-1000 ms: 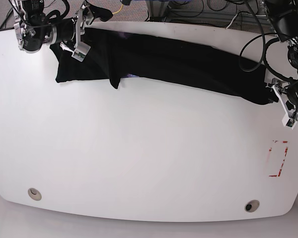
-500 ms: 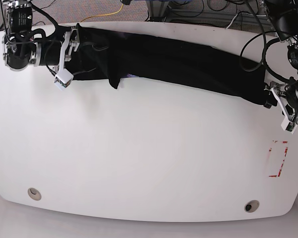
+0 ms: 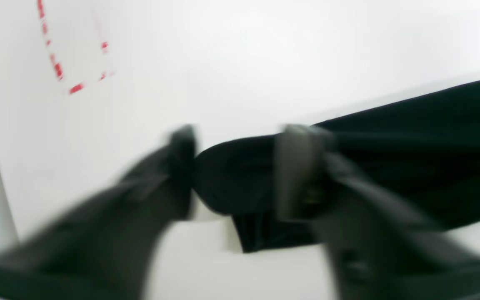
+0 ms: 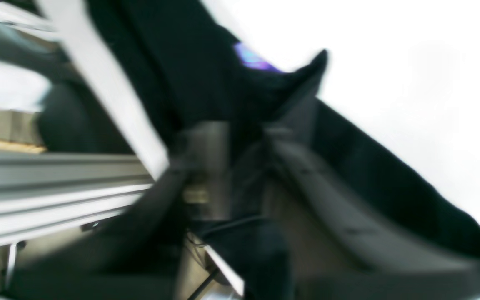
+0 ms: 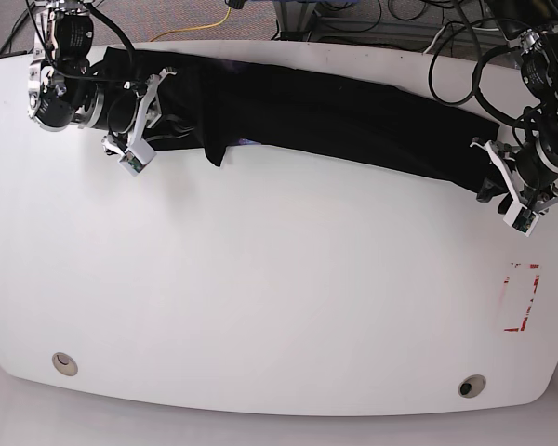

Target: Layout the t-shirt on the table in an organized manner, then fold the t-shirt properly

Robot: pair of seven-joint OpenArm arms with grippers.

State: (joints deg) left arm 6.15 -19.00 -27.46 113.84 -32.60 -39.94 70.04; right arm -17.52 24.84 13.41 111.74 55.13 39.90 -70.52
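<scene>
A: Count?

B: One shirt, one table, two claws. Two round grommets in the tabletop, one set of red tape marks.

A: Shirt's condition?

B: Black, soft, bunched into a long creased band stretched between the two claws, along the table's far side. A small pointed flap hangs off it just beside the right claw. A purple patch shows above that claw's fingers in its wrist view.

A: Claws?

B: Right one is closed tight on the shirt's end; cloth fills the space between its blurred fingers. Left claw sits at the shirt's other end, the rounded fabric corner between its fingers, jaws part closed. Too blurred to tell whether it grips.

A: Table?

B: Glossy white, curved edges. Tape marks lie near the left claw, on bare surface.
</scene>
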